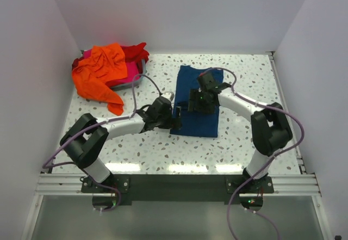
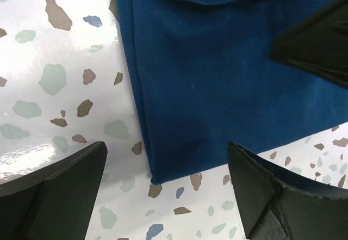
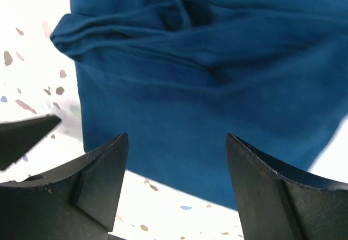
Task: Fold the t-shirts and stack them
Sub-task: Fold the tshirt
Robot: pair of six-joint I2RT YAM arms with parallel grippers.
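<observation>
The folded navy blue cloth t-shirt (image 1: pixel 200 99) lies flat as a rectangle on the white speckled tabletop (image 1: pixel 250 82). Its long axis runs from the arm bases toward the far wall, tilted slightly. One short edge faces the bases. A rumpled fold crosses the cloth ahead of the right gripper (image 3: pixel 176 194).

Left gripper (image 2: pixel 166 196): jaws spread wide, released, grasping nothing. The near left corner of the navy t-shirt (image 2: pixel 217 87) lies below and between its fingers (image 2: pixel 54 196). The cloth extends forward and to the right of the tool. Whether the fingertips touch the cloth cannot be told.

Right gripper: jaws also spread wide, released, nothing clamped. It hangs above the near half of the navy t-shirt (image 3: pixel 217 87); the cloth fills the view ahead of it and passes under the gap between its fingers (image 3: pixel 92 191).

The two grippers (image 1: pixel 175 121) (image 1: pixel 197 101) stand close together, the left at the shirt's left edge and the right over its middle.

A loose pile of bright orange (image 1: pixel 100 75), red (image 1: pixel 137 52) and magenta pink (image 1: pixel 128 72) t-shirts lies well apart, ahead and to the left of the left gripper.
</observation>
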